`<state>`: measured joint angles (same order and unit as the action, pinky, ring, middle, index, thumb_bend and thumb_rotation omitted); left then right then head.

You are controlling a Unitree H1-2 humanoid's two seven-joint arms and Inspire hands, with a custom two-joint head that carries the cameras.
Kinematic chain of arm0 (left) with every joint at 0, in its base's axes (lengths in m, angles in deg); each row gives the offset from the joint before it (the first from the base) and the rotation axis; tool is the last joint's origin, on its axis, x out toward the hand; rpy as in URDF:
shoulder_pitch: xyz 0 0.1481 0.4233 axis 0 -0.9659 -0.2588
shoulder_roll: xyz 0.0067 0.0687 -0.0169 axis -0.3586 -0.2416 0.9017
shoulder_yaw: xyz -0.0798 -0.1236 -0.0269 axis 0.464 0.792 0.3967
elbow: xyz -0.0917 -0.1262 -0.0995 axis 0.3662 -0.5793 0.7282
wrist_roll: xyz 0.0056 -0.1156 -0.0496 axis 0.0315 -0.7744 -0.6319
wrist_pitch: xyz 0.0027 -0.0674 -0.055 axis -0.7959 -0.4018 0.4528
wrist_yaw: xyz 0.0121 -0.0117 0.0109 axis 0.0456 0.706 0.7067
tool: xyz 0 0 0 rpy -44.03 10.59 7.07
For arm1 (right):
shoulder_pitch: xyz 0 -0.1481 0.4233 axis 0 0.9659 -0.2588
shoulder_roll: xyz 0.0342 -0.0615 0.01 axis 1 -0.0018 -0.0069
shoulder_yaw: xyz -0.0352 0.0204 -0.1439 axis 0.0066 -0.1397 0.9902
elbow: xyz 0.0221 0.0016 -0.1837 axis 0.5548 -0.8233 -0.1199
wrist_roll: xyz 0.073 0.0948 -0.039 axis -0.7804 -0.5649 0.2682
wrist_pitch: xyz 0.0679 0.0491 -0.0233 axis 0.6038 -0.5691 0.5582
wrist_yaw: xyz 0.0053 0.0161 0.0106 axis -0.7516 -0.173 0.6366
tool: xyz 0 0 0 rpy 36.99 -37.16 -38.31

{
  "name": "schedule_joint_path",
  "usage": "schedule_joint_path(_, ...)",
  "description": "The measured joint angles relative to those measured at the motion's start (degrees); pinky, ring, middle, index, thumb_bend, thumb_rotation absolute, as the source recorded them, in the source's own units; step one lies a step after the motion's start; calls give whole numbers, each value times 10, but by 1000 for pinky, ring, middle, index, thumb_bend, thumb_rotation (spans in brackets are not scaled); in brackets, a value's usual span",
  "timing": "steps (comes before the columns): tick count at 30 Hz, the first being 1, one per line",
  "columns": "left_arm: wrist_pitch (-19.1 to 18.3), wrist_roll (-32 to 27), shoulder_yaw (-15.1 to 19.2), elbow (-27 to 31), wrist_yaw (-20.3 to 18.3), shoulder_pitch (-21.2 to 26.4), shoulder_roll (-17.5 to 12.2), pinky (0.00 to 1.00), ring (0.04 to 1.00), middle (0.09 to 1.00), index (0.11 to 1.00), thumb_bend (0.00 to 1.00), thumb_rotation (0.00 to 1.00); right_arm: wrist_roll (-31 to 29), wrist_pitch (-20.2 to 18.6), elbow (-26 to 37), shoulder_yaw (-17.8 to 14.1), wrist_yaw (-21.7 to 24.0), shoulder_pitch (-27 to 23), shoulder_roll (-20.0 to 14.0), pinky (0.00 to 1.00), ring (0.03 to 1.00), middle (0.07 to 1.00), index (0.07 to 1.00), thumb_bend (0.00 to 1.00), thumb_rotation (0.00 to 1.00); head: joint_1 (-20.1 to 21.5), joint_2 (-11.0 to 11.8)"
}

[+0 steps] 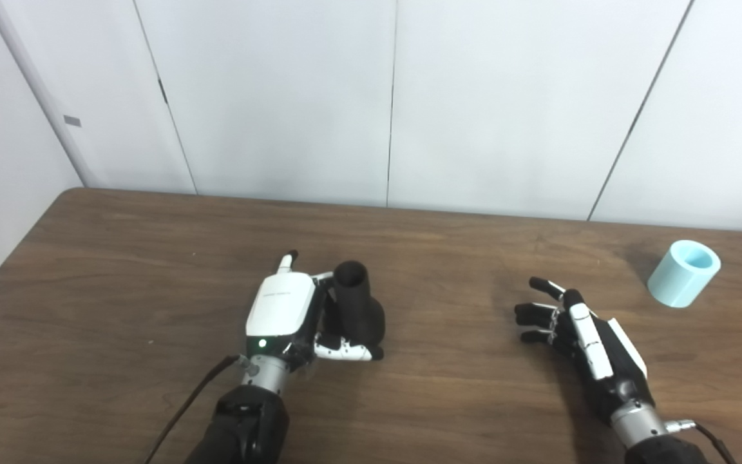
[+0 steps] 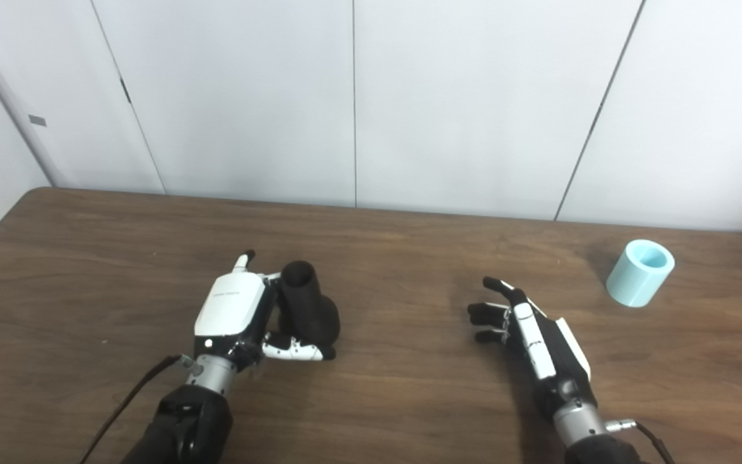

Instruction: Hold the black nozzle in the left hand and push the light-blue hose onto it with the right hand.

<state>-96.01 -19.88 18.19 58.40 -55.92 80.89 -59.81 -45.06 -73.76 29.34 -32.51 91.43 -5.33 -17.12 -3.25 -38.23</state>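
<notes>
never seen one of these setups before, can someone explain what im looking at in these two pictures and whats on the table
Both pictures come from two cameras side by side on a humanoid robot's head, so they show one scene from slightly different spots. The two arms entering from the bottom end in mechanical hands. The left hand is wrapped around a black nozzle, which stands on the brown wooden table with its open end up. The right hand holds nothing; its fingers are spread above the table. Beyond it, to the right, a short light-blue hose piece rests on the table by itself, untouched.
</notes>
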Motion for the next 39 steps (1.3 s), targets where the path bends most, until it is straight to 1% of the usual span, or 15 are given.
schedule_joint_path(3,6,5,-6,0,9,-6,4,1000,611,436,503,525,0,2,-5,3,1,0,0,0,632,702,663,822,468,1000,0,0)
schedule_joint_path(11,18,6,-12,0,11,-8,4,994,601,442,500,525,0,16,-7,8,5,0,0,-1,604,680,659,821,460,1000,17,-16)
schedule_joint_path(14,27,3,-14,0,8,-8,4,826,600,447,497,525,0,18,-13,14,5,1,2,-1,593,672,656,818,455,1000,21,-19)
schedule_joint_path(17,32,4,-16,0,5,-8,3,781,601,451,496,526,0,20,-15,17,6,1,3,-1,600,679,655,806,443,1000,29,-23)
schedule_joint_path(20,32,5,-16,3,-2,-8,3,677,590,455,494,526,0,18,-23,21,4,2,3,-1,619,687,653,791,428,990,33,-26)
schedule_joint_path(21,32,5,-16,3,-4,-7,3,618,580,457,493,526,0,12,-28,23,-1,4,3,-1,623,685,652,786,431,984,33,-27)
schedule_joint_path(24,33,6,-16,3,-7,-6,3,520,559,455,490,526,0,7,-32,23,-16,4,1,-3,605,666,640,757,421,998,30,-30)
schedule_joint_path(26,33,6,-16,3,-7,-4,3,507,552,450,490,526,0,6,-34,26,-25,4,-2,-8,581,654,638,745,388,965,30,-31)
schedule_joint_path(29,33,7,-16,4,-8,-4,3,502,552,455,489,526,0,-4,-33,27,-42,4,-11,-18,581,638,630,741,351,906,42,-35)
schedule_joint_path(31,35,6,-15,4,-9,-4,2,518,552,441,492,526,0,-2,-33,27,-52,1,-24,-25,569,626,636,740,341,690,60,-36)
schedule_joint_path(32,37,6,-15,4,-9,-4,1,521,552,438,493,526,0,-2,-34,27,-57,-2,-33,-27,567,627,637,740,340,640,67,-36)
schedule_joint_path(34,45,5,-14,4,-10,-4,-4,542,550,427,495,524,0,-3,-34,27,-70,-5,-59,-31,548,632,645,733,372,494,97,-35)
schedule_joint_path(36,53,2,-14,5,-13,-5,-8,552,551,425,496,524,0,-1,-31,25,-77,-9,-87,-42,543,636,645,721,407,422,101,-35)
schedule_joint_path(38,58,-2,-11,7,-15,-6,-11,550,554,430,495,525,0,9,-23,14,-82,-14,-109,-51,549,640,643,705,447,358,122,-36)
schedule_joint_path(39,61,-3,-10,9,-18,-7,-11,537,553,436,494,525,0,14,-18,6,-83,-17,-119,-56,549,631,640,690,490,298,127,-36)
